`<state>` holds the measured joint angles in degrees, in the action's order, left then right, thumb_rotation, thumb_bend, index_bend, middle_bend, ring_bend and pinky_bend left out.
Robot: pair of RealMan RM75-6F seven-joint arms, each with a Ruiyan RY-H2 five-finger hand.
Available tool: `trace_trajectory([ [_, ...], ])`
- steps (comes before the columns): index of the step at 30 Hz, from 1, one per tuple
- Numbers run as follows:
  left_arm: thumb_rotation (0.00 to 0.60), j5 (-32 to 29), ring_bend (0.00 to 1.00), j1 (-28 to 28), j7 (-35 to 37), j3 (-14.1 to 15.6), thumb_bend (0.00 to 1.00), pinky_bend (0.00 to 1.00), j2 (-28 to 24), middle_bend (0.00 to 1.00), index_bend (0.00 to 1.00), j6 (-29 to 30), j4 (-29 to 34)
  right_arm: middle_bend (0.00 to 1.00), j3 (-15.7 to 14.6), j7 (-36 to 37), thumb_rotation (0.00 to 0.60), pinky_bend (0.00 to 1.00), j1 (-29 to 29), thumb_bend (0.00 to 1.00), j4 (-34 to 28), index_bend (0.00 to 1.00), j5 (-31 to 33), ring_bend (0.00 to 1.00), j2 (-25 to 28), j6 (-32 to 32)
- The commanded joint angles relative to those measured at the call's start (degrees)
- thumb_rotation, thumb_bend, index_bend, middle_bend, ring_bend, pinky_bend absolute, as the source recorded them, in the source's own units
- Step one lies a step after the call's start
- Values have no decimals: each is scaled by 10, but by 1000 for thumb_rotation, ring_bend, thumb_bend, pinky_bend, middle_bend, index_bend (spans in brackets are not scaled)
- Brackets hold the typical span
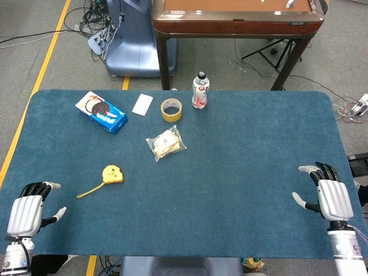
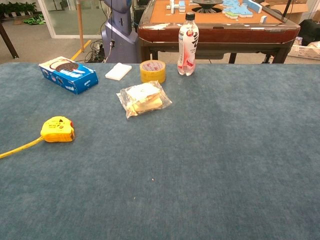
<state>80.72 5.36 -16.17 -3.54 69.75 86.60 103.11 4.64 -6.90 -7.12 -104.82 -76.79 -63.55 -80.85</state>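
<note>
1. Blue desk (image 1: 241, 172): items in left half and at back centre; right bare.
2. Left robot hand (image 1: 29, 210) at near-left edge, fingers spread, holding nothing; tape measure (image 1: 112, 173) nearest, apart.
3. Right robot hand (image 1: 329, 192) at near-right edge, spread, holding nothing, well apart from everything.

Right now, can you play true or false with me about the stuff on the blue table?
1. The bottle stands upright. True.
2. The left hand holds the yellow tape measure. False: it holds nothing and is apart from it.
3. The tape roll sits beside the bottle. True.
4. The wrapped sandwich lies on the cookie box. False: it lies on the table, apart from the box.
5. The right hand holds nothing. True.
</note>
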Motion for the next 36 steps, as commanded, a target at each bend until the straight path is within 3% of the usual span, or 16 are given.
trace_trajectory([
  [1, 600, -1, 212, 1, -1, 0, 186, 150, 1, 312, 324, -3, 0, 277, 0, 0, 600, 92, 0, 308, -1, 285, -2, 127, 1, 0],
  [7, 600, 0, 212, 28, 1, -10, 186, 149, 3, 302, 305, -38, -7, 277, 13, -3, 600, 92, -3, 308, -10, 285, -10, 127, 13, -11],
  [12, 600, -16, 205, 82, 5, -36, 185, 147, 14, 273, 257, -108, -25, 277, 35, -13, 600, 92, -8, 308, -28, 285, -12, 127, 32, -29],
  [16, 600, -59, 169, 135, -19, -57, 185, 139, 32, 216, 184, -184, -44, 277, 44, -18, 600, 92, -9, 308, -41, 285, -10, 127, 45, -33],
  [23, 600, -154, 117, 208, -91, -80, 185, 127, 80, 142, 113, -266, -88, 277, 44, -15, 600, 92, -7, 308, -48, 285, -8, 127, 52, -33],
  [36, 600, -294, 110, 285, -185, -81, 185, 121, 151, 140, 113, -311, -164, 277, 39, -3, 600, 92, 4, 308, -48, 285, -7, 127, 61, -40],
])
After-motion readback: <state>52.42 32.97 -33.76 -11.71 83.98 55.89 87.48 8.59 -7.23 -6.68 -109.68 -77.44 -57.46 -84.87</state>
